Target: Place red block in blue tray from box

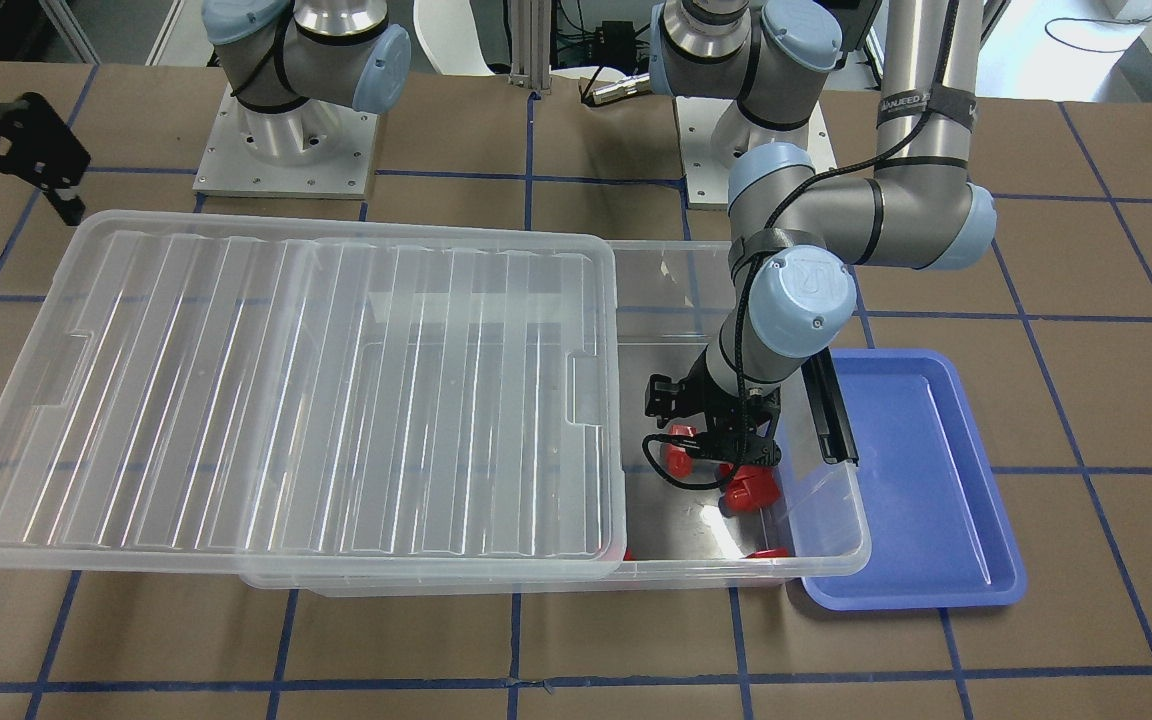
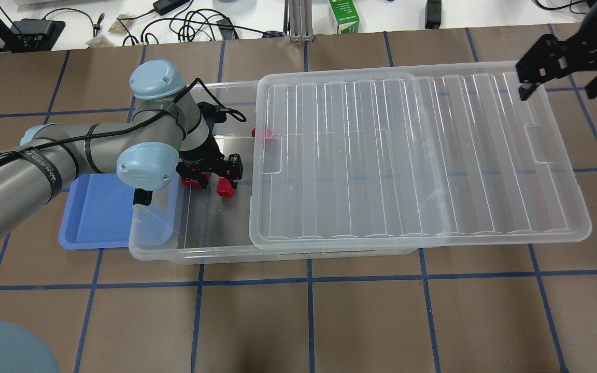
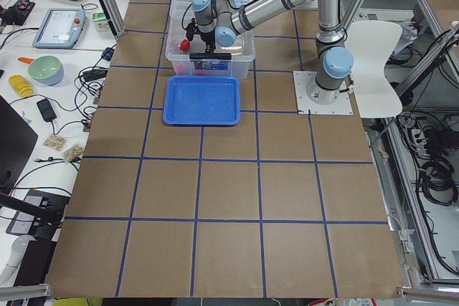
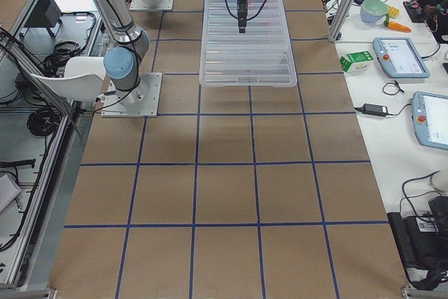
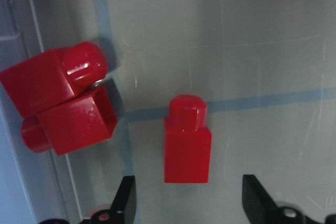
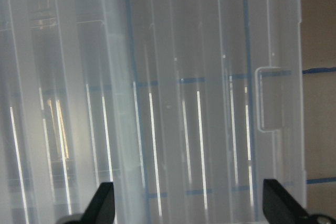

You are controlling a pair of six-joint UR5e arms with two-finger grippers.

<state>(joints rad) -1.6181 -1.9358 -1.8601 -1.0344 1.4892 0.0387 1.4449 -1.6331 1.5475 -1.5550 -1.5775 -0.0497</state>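
My left gripper [image 5: 191, 205] hangs spread wide inside the uncovered end of the box [image 2: 164, 251], clasping nothing. Its black fingertips [image 5: 127, 196] stand either side of a gap, and the red block [image 5: 187, 142] lies on the clear box floor just ahead of that gap, in line with it and untouched, its narrow stub pointing away from me. Off to one side, against the box wall, two other red blocks [image 5: 58, 103] rest against each other, apart from mine. The ribbed lid [image 2: 407, 155] lies skewed over the rest of the box. The blue tray [image 2: 91, 217] sits on the table just beside the uncovered end. My right gripper [image 6: 191, 211], also spread and holding nothing, hovers over the lid's far end
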